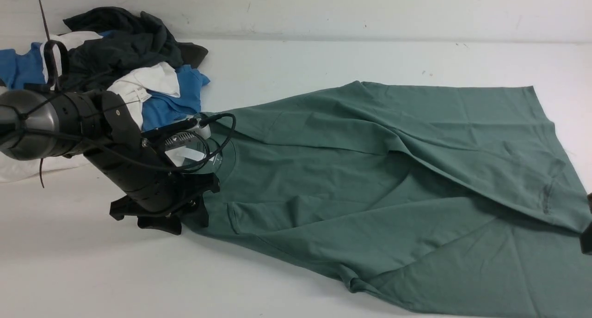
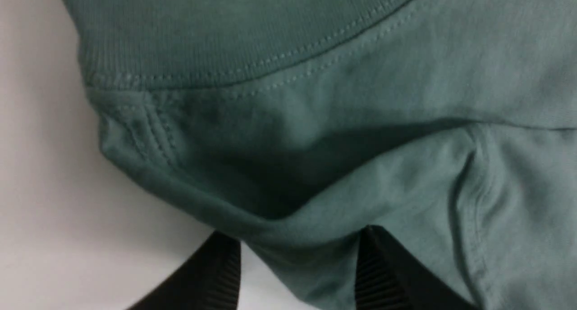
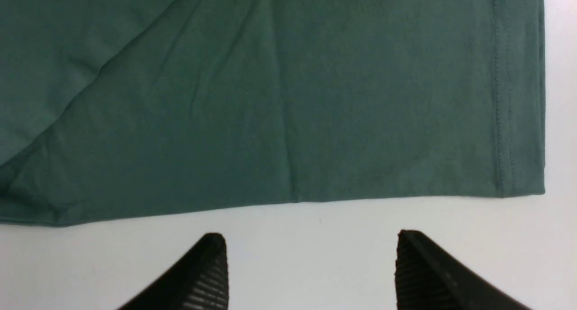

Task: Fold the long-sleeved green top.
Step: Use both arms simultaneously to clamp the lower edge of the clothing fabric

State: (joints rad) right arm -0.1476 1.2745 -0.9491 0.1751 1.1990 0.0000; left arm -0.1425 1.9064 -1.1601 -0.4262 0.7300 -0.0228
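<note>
As the muted sage-green cotton long-sleeved top (image 1: 370,170) lies spread on the white table (image 1: 323,59), its long axis runs side to side in front of the robot: ribbed crew collar (image 2: 225,39) at the robot's left, double-stitched hem (image 3: 500,120) at its right. The black left arm (image 1: 69,124) reaches down to the collar end, nearer the neck and shoulder than its partner. Its 2 ridged black jaws stand apart astride a raised, bunched fold of shoulder cloth just below the collar seam; they merely straddle that fold and do not yet clamp it. The right jaws are spread wide and hold nothing, poised over bare table just beside the garment's near edge, close to the hem corner, with the cloth straight ahead of them. Judging by this layout, the coming move turns on that near edge, with each pair of jaws at its own end. The knit looks soft and thin, creased in long diagonal folds, 1 flap lying across the body. A heap of blue, white and dark grey clothes (image 1: 129,64) sits beyond the left arm, just beside the collar end.
</note>
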